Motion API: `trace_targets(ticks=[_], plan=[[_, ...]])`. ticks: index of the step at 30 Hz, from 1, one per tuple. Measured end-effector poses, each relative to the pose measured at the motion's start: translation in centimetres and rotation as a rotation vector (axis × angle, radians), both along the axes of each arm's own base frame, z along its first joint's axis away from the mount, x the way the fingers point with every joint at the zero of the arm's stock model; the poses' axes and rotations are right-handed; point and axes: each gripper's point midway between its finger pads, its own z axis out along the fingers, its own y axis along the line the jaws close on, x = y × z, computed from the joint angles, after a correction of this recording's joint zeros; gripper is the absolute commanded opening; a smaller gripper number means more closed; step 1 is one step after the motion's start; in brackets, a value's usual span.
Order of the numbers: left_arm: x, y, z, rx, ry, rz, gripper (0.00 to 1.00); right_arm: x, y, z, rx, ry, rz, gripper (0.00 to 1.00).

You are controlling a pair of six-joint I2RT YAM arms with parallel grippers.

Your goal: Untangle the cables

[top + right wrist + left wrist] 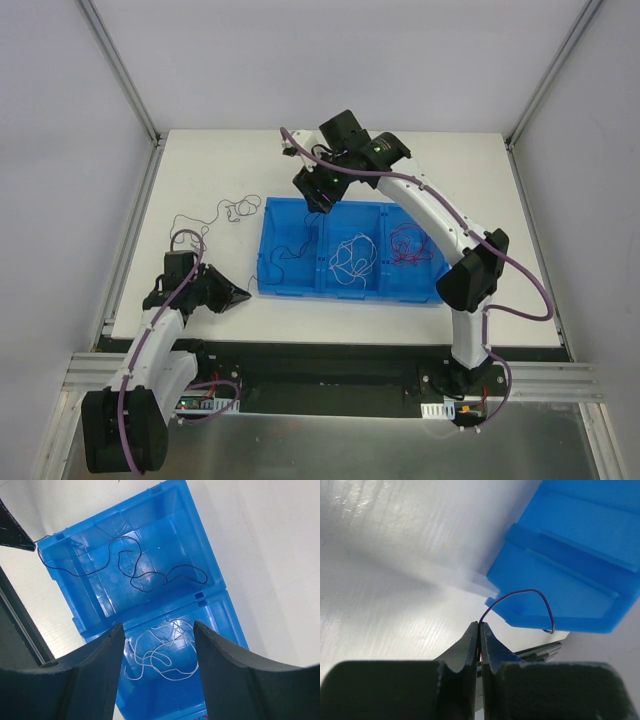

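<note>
A blue tray (345, 293) with three compartments holds the cables. A dark purple cable (140, 575) lies in the left compartment, a white cable (165, 655) in the middle one, and a red cable (408, 245) in the right one. My left gripper (480, 625) sits low on the table at the tray's near left corner (580, 560). It is shut on the end of a thin purple cable (520, 592) that arcs over that corner. My right gripper (159, 630) hangs open above the tray's far edge, with nothing between its fingers. In the top view it (318, 200) is over the left compartment's back rim.
Another thin dark cable (228, 210) lies loose in curls on the white table, left of the tray. The table's left edge and frame post (130, 235) are close to my left arm. The tip of the left gripper (12, 532) shows at the tray corner.
</note>
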Motion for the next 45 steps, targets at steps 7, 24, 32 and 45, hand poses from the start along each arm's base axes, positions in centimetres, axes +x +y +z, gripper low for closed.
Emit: trace_targets(ticks=[7, 24, 32, 45], plan=[[1.9, -0.7, 7.7, 0.075, -0.259, -0.123, 0.00, 0.5, -0.3, -0.3, 0.000, 0.000, -0.016, 0.58], [10.2, -7.9, 7.7, 0.362, -0.208, -0.503, 0.33, 3.2, -7.1, 5.3, 0.264, -0.168, -0.308, 0.56], [12.1, -7.0, 10.2, 0.374, -0.291, -0.494, 0.75, 5.3, -12.4, 9.5, 0.504, -0.240, -0.455, 0.56], [17.6, 5.9, 12.4, 0.593, -0.309, -0.281, 0.75, 4.9, -11.7, 9.5, 0.549, -0.202, -0.423, 0.56]])
